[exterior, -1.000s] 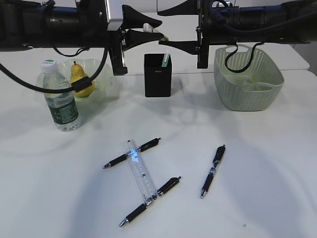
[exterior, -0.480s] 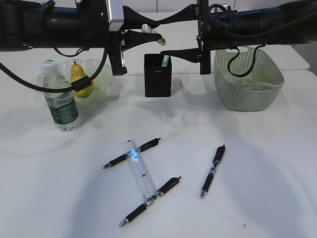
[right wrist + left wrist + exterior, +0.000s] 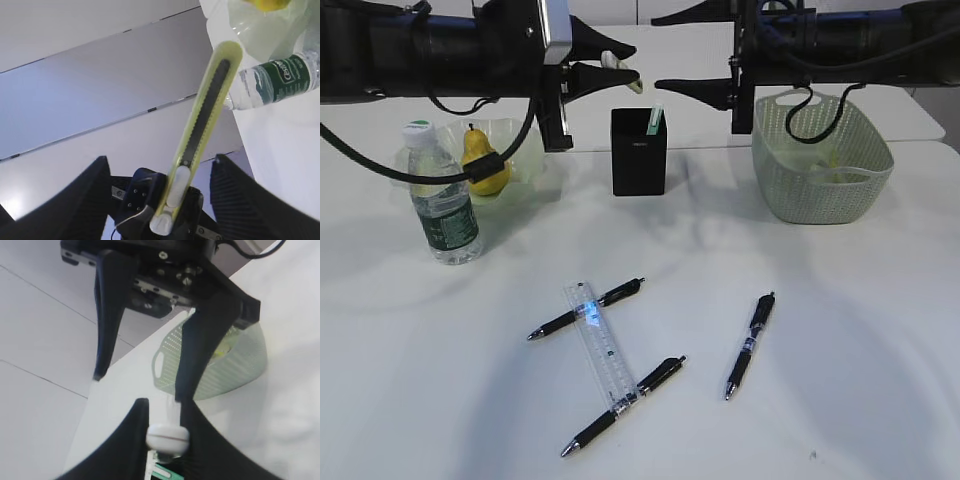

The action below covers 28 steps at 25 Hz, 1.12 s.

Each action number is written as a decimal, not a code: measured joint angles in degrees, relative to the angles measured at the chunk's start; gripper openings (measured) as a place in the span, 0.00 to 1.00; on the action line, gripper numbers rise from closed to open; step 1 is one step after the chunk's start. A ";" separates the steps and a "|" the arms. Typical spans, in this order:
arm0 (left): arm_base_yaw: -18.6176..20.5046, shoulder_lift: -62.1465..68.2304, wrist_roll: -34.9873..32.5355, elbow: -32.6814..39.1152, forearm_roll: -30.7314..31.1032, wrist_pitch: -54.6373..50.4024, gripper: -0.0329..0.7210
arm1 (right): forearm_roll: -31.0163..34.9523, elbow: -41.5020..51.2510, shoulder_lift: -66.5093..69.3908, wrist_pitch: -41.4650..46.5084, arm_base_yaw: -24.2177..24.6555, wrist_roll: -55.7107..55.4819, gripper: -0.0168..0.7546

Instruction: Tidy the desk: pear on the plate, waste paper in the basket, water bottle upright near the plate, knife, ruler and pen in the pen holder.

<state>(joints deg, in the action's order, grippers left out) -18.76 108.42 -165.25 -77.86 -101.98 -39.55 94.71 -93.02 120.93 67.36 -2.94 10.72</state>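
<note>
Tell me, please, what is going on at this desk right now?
The left claw holds a pale yellow utility knife in the air above the black pen holder, while the right claw stands open beside it. The pear is on the plate and the water bottle is upright. The ruler and three pens lie on the table.
</note>
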 joint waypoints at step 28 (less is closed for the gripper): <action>0.00 0.00 3.79 0.00 0.00 2.42 0.20 | -27.98 -10.08 0.00 0.96 2.39 33.12 0.66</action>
<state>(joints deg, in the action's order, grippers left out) -18.76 108.42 -161.46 -77.86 -101.98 -37.12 66.73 -103.10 120.93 68.32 -0.55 43.84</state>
